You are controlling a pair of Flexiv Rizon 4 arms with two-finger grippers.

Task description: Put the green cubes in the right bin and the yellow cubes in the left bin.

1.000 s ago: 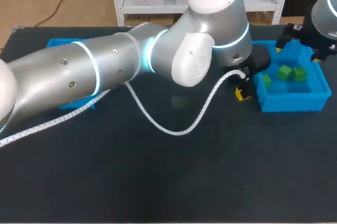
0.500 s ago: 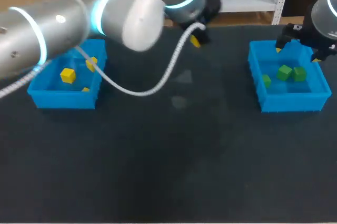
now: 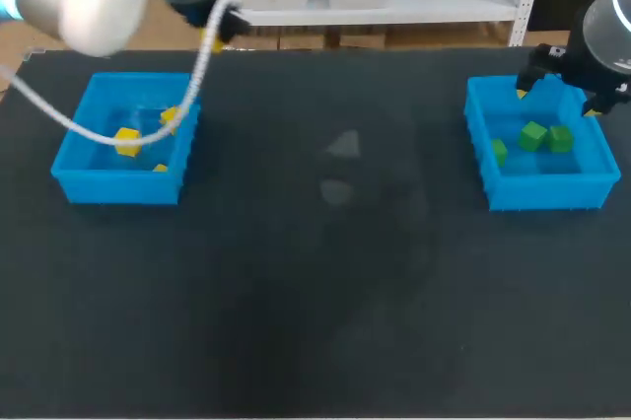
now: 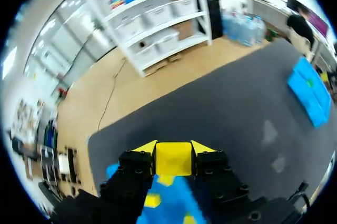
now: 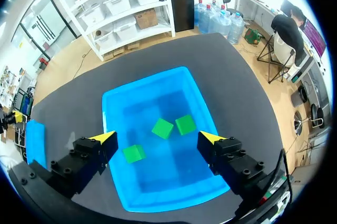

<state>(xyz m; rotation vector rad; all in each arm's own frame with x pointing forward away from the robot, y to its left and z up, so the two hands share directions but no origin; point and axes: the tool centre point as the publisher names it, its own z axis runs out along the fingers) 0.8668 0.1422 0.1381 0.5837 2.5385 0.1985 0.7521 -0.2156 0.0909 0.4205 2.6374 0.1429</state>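
My left gripper (image 4: pixel 173 153) is shut on a yellow cube (image 4: pixel 173 159), held in the air. Under it lies the left blue bin (image 4: pixel 171 199) with yellow cubes (image 4: pixel 152 200) inside. In the head view this gripper (image 3: pixel 212 40) hangs just beyond the far right corner of the left bin (image 3: pixel 118 186), which holds three yellow cubes (image 3: pixel 126 140). My right gripper (image 5: pixel 158 138) stands open above the right blue bin (image 5: pixel 168 176), over three green cubes (image 5: pixel 162 128). The head view shows it (image 3: pixel 557 85) at the far edge of that bin (image 3: pixel 547 191), with green cubes (image 3: pixel 533 135) below.
A white cable (image 3: pixel 108 129) from my left arm drapes across the left bin. The dark table (image 3: pixel 325 272) stretches between the two bins. The right bin (image 4: pixel 310 92) shows far off in the left wrist view.
My left arm has swung from beside the right bin across the table to the left bin's far corner, carrying the yellow cube. My right arm has stayed put.
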